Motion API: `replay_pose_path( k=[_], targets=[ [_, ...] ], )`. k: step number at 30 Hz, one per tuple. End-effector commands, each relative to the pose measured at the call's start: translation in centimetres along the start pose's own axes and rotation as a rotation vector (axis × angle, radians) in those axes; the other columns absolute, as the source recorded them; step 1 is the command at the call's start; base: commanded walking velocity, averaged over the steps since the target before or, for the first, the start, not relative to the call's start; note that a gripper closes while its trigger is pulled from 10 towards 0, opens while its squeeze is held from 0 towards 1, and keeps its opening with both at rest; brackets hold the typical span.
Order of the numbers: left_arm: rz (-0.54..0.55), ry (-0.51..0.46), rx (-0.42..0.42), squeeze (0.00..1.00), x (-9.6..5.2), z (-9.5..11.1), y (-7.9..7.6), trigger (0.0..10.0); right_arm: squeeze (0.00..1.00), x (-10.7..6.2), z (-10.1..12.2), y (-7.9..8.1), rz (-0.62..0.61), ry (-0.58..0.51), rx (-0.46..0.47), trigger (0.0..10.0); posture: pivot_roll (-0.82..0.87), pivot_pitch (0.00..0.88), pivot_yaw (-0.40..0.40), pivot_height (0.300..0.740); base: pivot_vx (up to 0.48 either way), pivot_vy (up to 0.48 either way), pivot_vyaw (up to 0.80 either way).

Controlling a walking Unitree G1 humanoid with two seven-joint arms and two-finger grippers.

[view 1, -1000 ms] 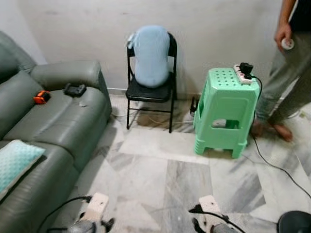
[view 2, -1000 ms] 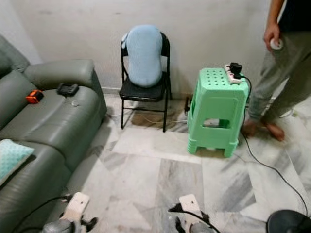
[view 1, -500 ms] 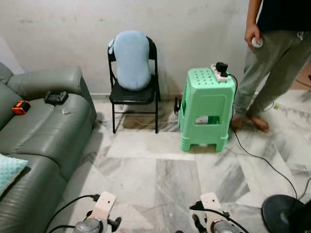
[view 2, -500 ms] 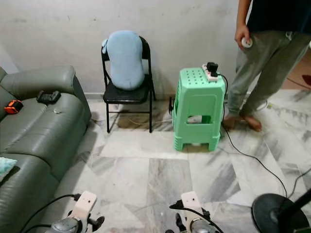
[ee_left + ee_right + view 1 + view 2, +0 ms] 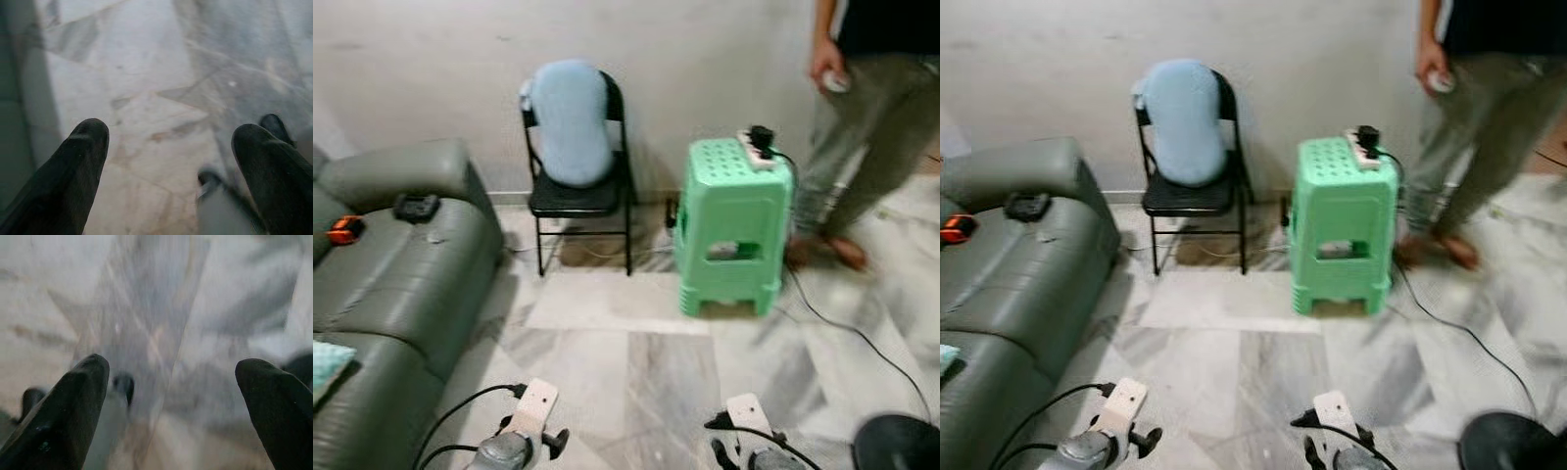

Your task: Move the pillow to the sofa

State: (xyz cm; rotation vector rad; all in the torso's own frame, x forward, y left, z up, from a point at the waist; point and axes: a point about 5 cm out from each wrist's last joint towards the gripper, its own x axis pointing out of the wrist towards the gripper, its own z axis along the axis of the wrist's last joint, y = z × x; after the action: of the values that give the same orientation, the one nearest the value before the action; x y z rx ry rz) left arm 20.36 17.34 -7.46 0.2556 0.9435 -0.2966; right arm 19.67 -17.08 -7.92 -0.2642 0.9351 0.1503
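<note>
Ahead, pillow (image 5: pixel 572 122) on chair (image 5: pixel 579 196)

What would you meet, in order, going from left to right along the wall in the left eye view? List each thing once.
Sofa → black folding chair holding the blue pillow → green plastic stool with a power strip on top → person.

The pillow (image 5: pixel 570 122) is pale blue, plump and rounded, standing upright on the seat of a black folding chair (image 5: pixel 578 196) and leaning against its backrest by the wall. The grey sofa (image 5: pixel 396 259) sits just beside the chair, its cushions apart from the pillow.
</note>
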Motion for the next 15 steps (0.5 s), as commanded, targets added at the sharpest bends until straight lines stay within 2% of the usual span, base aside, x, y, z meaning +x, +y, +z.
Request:
replay_pose_path(
  k=[1,13,15],
  targets=[
    [0.016,0.030,0.005,0.00,-0.28,-0.92,0.71,10.0,0.00,0.08,0.37,1.28,0.034,-0.012,-0.005,10.0,-0.16,0.017,0.089,0.740,0.458,0.000,0.00],
    [0.022,0.037,0.015,0.00,-0.43,-1.27,1.09,10.0,0.00,0.08,0.32,1.60,0.037,-0.011,0.000,10.0,-0.17,0.026,0.097,0.740,0.456,0.000,0.00],
    [0.045,0.048,0.020,0.00,-0.47,-1.42,1.28,10.0,0.00,0.08,0.30,1.62,0.035,-0.010,0.002,10.0,-0.17,0.026,0.097,0.740,0.186,0.000,0.00]
  ],
)
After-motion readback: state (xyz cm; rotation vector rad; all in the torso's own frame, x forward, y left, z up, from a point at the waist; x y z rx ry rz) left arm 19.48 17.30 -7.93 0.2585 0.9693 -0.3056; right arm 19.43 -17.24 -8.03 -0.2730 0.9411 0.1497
